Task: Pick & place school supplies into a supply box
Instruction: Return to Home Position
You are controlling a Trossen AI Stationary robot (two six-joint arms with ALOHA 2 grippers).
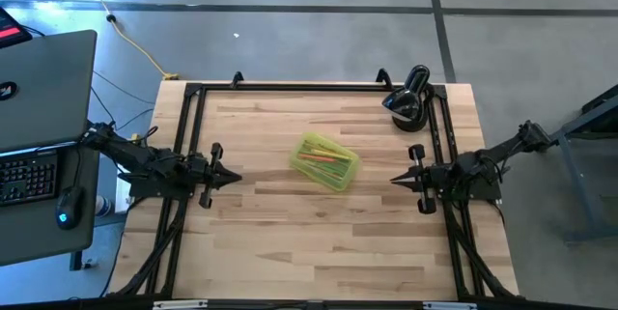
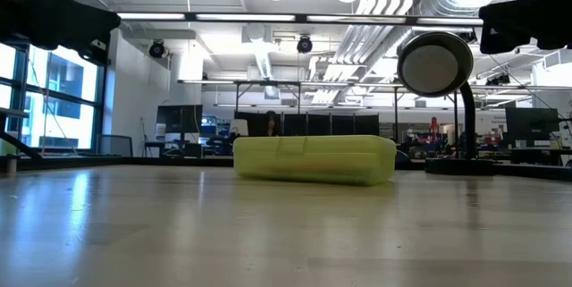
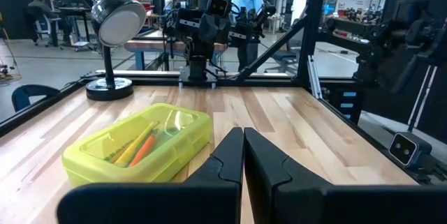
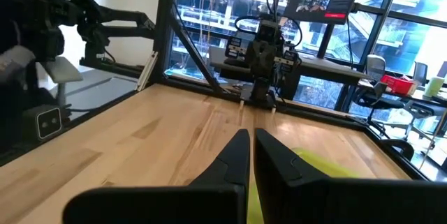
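The box (image 1: pixel 324 161) lies shut and askew in the middle of the tabletop (image 1: pixel 290 252), between the arms. Through its cloudy lid only orange, yellow and green pencils (image 3: pixel 140 146) can be made out; the rest blurs. The left pincer (image 1: pixel 237 178) and right pincer (image 1: pixel 394 181) hover well apart from it, fingers pressed together, empty. In the right wrist view the fingers hide most of the box.

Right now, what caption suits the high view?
Closed supply box lies mid-table between shut left fingers and shut right fingers.
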